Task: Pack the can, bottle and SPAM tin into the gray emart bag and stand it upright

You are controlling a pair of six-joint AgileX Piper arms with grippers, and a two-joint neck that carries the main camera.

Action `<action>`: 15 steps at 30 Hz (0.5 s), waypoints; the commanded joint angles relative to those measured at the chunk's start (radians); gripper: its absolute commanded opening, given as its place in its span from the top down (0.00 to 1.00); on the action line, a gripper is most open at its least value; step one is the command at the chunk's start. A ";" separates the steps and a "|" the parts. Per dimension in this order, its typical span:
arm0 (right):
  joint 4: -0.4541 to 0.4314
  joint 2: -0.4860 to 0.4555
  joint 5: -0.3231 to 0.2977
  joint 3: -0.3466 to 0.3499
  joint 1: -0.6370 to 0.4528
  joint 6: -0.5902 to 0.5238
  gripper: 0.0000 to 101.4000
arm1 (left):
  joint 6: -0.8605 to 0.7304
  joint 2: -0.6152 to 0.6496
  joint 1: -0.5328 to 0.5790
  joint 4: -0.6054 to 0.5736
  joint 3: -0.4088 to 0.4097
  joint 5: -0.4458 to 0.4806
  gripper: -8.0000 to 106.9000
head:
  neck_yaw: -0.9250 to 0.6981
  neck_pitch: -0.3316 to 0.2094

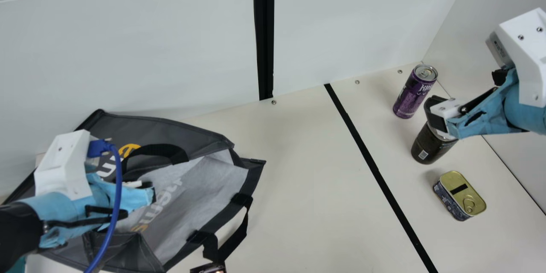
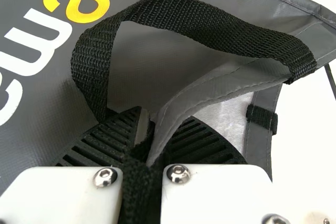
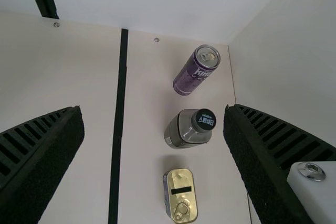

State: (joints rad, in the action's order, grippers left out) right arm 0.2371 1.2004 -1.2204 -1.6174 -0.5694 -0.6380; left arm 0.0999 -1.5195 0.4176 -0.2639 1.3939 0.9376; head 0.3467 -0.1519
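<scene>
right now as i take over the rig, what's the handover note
Left gripper: shut on the gray bag at its rim, beside a handle.
Right gripper: open and empty, near the bottle.
Can and bottle upright, SPAM tin flat, all outside the bag on the right side.
Done: bag gripped, nothing packed.
Left: pack all three, stand the bag upright.

table (image 1: 298, 179) | gray emart bag (image 1: 170, 126), lying | purple can (image 1: 411, 96), upright | bottle (image 1: 430, 147), upright | SPAM tin (image 1: 460, 194)
</scene>
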 commanded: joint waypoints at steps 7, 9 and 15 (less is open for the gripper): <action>0.000 0.000 0.000 0.000 0.000 0.000 0.06 | 0.000 0.000 0.000 0.000 0.000 0.000 1.00 | 0.002 -0.023; 0.000 0.000 0.000 0.000 0.000 0.000 0.06 | 0.000 0.000 0.000 0.000 0.000 0.000 1.00 | 0.002 -0.023; 0.000 0.000 0.000 0.000 0.000 0.000 0.06 | 0.000 0.000 0.000 0.000 0.000 0.000 1.00 | 0.002 -0.023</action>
State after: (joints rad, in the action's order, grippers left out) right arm 0.2371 1.2004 -1.2204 -1.6174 -0.5694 -0.6380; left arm 0.0999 -1.5195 0.4176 -0.2639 1.3939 0.9376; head 0.3482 -0.1519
